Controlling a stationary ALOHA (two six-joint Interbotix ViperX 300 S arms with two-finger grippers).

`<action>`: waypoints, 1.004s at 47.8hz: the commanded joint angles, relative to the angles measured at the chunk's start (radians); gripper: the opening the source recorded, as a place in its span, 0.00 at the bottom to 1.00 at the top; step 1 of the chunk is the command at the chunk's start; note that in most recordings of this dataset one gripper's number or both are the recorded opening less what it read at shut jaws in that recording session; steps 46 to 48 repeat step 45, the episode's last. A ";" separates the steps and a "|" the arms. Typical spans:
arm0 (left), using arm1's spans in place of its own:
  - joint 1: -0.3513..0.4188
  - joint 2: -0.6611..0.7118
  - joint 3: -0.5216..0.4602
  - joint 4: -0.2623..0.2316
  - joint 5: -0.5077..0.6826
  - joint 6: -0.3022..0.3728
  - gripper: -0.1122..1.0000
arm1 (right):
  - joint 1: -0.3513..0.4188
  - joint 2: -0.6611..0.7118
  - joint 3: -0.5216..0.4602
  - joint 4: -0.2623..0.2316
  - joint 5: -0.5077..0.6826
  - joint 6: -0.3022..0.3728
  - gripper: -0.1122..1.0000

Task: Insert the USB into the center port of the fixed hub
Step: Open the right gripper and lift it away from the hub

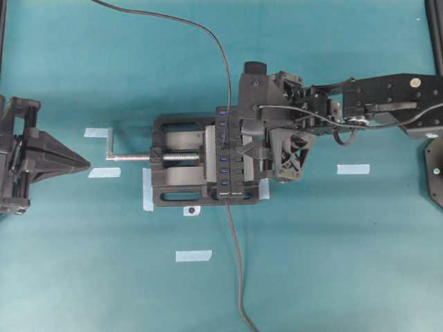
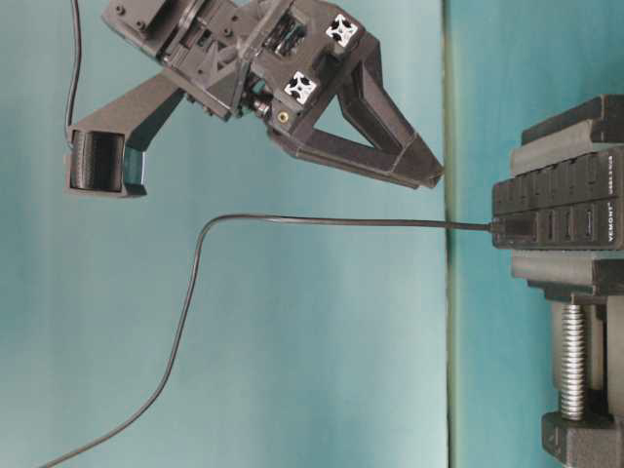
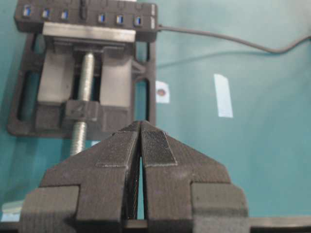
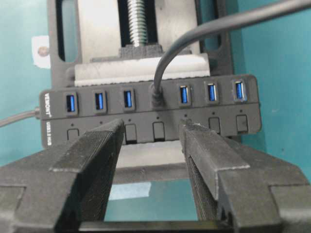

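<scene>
So the small black USB plug (image 4: 156,97) on its thin dark-grey cable sits in the middle blue slot (image 4: 156,101) of the long black plastic hub (image 4: 146,127), three blue slots either side, hub clamped in the black vise (image 1: 181,169). My right jaws (image 4: 151,141) hang wide open just short of it holding nothing, my left jaws (image 3: 141,145) are pressed together and empty, well back. Bench is teal cloth (image 1: 332,263) with bits of pale tape (image 1: 193,256) stuck on.

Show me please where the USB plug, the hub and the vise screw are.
USB plug (image 4: 156,95): right wrist view, on the plug body seated in the center port.
hub (image 4: 53,112): right wrist view, on its left end.
vise screw (image 3: 86,73): left wrist view, on the threaded shaft.
</scene>
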 commanded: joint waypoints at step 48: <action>-0.002 -0.002 -0.005 0.002 -0.005 -0.002 0.10 | -0.005 -0.031 0.002 0.000 -0.058 0.000 0.63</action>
